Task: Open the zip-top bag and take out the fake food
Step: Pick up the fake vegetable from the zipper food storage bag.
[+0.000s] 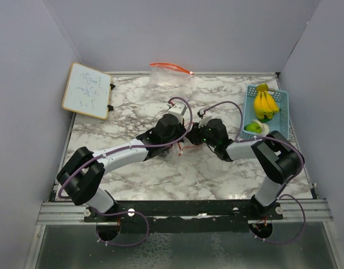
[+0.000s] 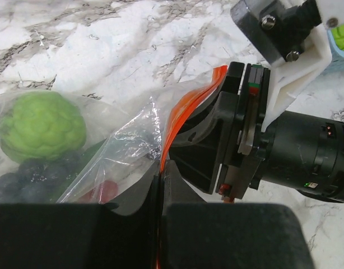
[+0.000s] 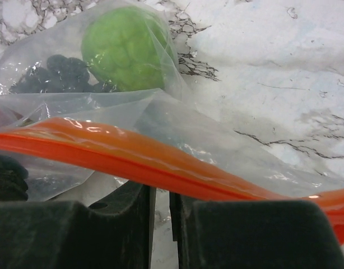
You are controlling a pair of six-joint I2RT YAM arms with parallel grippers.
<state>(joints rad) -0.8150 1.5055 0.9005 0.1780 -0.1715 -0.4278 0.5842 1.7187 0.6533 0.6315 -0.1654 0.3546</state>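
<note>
We see our left gripper (image 2: 162, 171) clamped tight on the orange seal (image 3: 133, 159) of the zip-top bag (image 3: 233, 151) and our right gripper slightly open at the seal, with the lime-green fruit (image 2: 40, 126) inside at ten o'clock from the left fingertips.

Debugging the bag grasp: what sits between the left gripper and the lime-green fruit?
Left wrist view: only crumpled film of the clear bag. The left gripper pinches the orange zip strip; the lime-green fruit lies inside the bag, beside dark grapes.

1. The small whiteboard (image 1: 88, 91) at the far left carries handwritten marks in a dark colour, too small and faint for me to read.
2. I can read no other text, label or number.
</note>
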